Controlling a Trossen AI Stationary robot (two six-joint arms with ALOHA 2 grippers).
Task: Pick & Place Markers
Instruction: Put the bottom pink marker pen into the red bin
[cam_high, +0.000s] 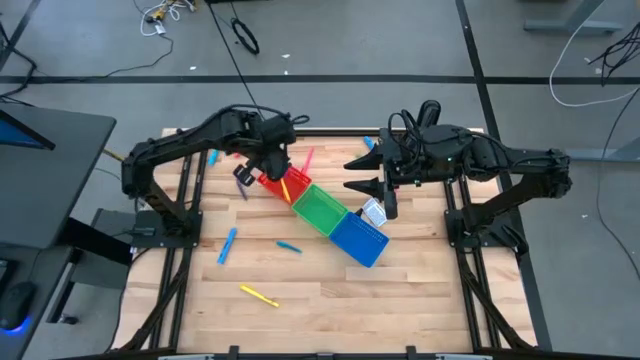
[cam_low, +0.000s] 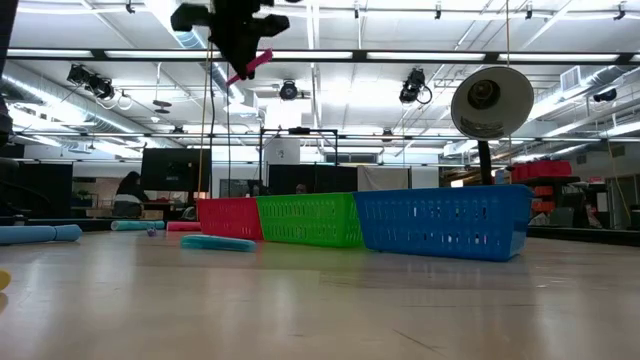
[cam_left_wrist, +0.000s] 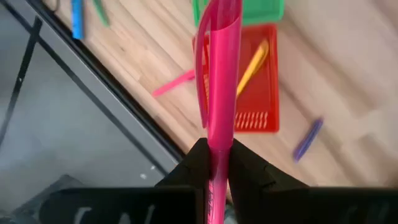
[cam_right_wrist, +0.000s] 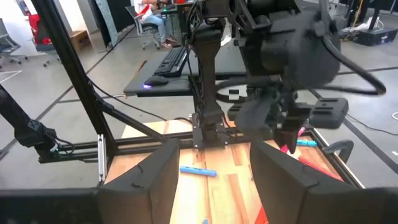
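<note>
On the left of the tabletop (cam_high: 330, 300), a blue marker (cam_high: 227, 245) lies near the left edge, with a yellow marker (cam_high: 259, 295) toward the front and a smaller blue marker (cam_high: 288, 245) between them and the bins. A purple marker (cam_high: 241, 180) lies just beside the red bin's left side.

The left claw (cam_left_wrist: 217, 163) hangs above the red bin (cam_high: 283, 185), pinching a pink marker (cam_left_wrist: 219, 81) by one end between its fingers (cam_left_wrist: 249, 171); in the low view that marker (cam_low: 250, 64) sits well above the tabletop. Inside the red bin rests an orange-yellow marker (cam_left_wrist: 252, 67), and another pink marker (cam_high: 306, 160) lies on the wood just beside the bin's far side.

The red bin, green bin (cam_high: 319, 208) and blue bin (cam_high: 358, 240) touch in a diagonal row across the middle.

The right claw (cam_high: 364, 174) hovers beyond the blue bin, near the back of the tabletop, its fingers (cam_right_wrist: 283, 171) about half open with nothing between them.
</note>
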